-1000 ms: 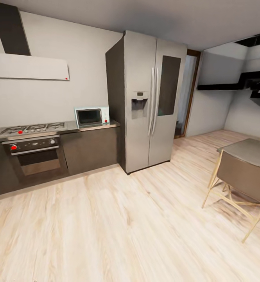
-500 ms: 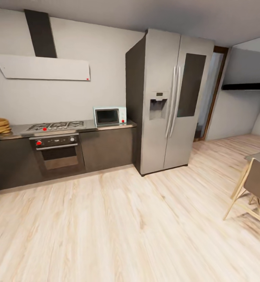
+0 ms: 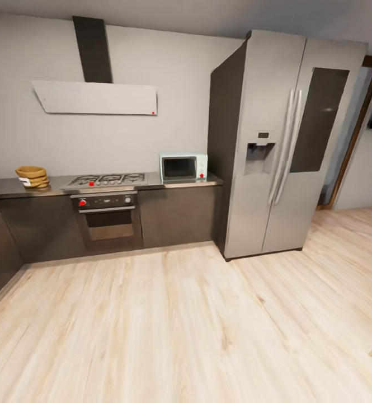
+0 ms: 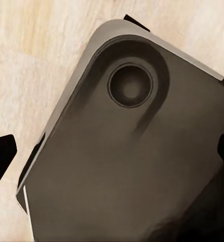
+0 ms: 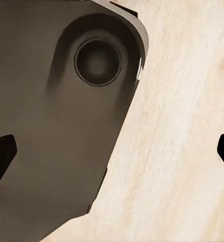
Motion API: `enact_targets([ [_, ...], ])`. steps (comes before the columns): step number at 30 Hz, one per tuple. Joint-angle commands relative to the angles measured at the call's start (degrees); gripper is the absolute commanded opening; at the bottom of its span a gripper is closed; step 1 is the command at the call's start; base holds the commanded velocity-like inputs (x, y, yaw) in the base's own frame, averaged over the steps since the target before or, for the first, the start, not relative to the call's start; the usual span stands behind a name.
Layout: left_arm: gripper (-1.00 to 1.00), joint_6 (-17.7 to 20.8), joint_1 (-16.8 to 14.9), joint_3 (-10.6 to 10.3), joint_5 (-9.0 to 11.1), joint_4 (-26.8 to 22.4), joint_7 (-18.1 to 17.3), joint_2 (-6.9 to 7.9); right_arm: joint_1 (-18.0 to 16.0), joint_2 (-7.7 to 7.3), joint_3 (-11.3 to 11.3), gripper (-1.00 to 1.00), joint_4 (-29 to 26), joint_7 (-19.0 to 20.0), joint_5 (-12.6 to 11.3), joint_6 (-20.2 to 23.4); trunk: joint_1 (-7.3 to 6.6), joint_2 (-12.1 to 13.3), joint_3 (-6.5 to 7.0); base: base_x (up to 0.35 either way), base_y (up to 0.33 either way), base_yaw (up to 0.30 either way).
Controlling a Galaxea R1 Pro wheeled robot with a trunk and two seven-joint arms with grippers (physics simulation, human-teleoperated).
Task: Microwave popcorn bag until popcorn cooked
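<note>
Task barely begun. Microwave (image 3: 183, 167) sits on the countertop (image 3: 152, 182), door shut, a small gap from the fridge (image 3: 281, 145). Yellowish object, probably the bag (image 3: 32, 176), lies well left of the microwave, beyond the hob (image 3: 107, 179). Both my jaws wide apart, holding nothing. Fetching, loading, heating all remain.

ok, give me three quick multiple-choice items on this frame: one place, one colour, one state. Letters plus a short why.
1. The small pale blue-white microwave stands:
A. on the wooden floor
B. on the grey steel countertop beside the tall silver fridge
C. on the gas hob

2. The hob knobs are:
A. silver-grey
B. green
C. white

3. The microwave door is:
A. wide open
B. missing
C. closed

Answers: 1 B, it sits at the counter's end by the fridge. 2 A, silver-grey knobs show on the hob's front edge. 3 C, dark glass sits flush.
</note>
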Motion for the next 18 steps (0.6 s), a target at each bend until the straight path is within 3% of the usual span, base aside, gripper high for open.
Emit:
enact_targets([
  [1,1.00,0.1,0.0,0.1,0.3,-0.1,0.1,0.01,0.0,0.02,0.2,1.00,0.0,0.0,0.0,0.0,0.03,0.0,-0.05,0.321,0.000,0.180],
  [18,1.00,1.4,0.0,0.0,0.2,-0.1,0.1,-0.15,0.0,0.51,-0.2,1.00,0.1,0.0,-0.2,0.0,0.03,0.0,-0.05,0.322,0.000,0.011],
])
